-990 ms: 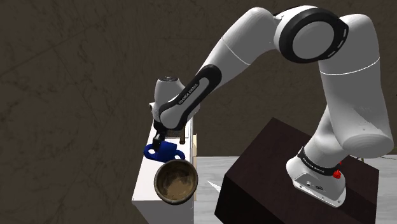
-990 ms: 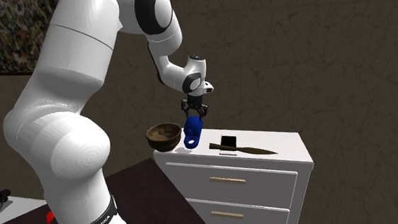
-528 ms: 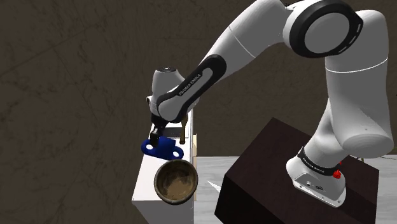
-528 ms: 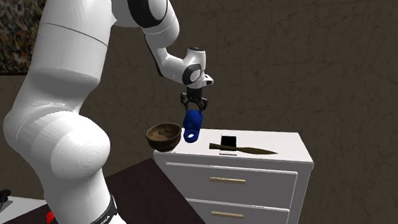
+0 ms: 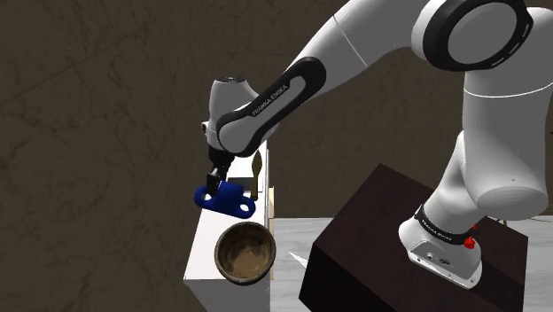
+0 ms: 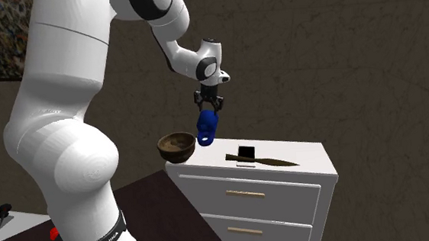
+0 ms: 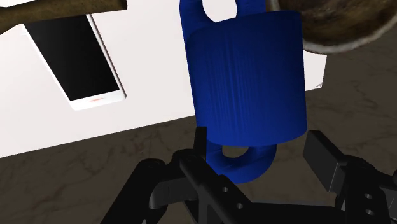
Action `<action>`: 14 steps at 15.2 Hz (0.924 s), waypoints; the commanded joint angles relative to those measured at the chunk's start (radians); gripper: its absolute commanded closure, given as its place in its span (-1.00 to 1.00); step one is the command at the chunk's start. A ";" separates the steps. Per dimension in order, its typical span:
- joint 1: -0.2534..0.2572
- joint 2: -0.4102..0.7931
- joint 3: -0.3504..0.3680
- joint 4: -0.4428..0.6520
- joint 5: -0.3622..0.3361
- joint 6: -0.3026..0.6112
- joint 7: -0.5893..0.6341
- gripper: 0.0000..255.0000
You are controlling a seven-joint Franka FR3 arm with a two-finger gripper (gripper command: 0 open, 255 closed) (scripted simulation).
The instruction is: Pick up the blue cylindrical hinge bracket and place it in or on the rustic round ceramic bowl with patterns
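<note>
So the claw [image 5: 215, 175] is pinching the bracket [image 5: 226, 199] by one end. The rest of it dangles below the fingers, clear of the dresser [image 6: 299, 153], with nothing propping it up. In the wrist view the fat blue barrel [image 7: 248, 83] sits just beyond the two black fingers, and the holed lug at the near end is tucked down between them.

Gripping it by the end makes sense to me: the bulky part hangs free underneath, so it can go into the bowl [image 6: 176, 149] first without the fingers hitting the rim.

The bowl is at the end of the dresser nearest the stand, open side up. From the second exterior view the bracket hangs higher than the rim and just off to the bowl's right, so it's close but not over the middle.

My guess is it needs a short sideways move toward the bowl, then a drop. There's a phone [image 7: 83, 60] lying flat further along the top, well out of the way.
</note>
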 commanded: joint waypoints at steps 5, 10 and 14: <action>0.000 -0.052 -0.001 0.012 -0.003 -0.062 0.014 1.00; 0.034 -0.132 0.015 -0.063 -0.003 -0.057 0.069 1.00; 0.082 -0.217 0.040 -0.150 -0.004 -0.040 0.146 1.00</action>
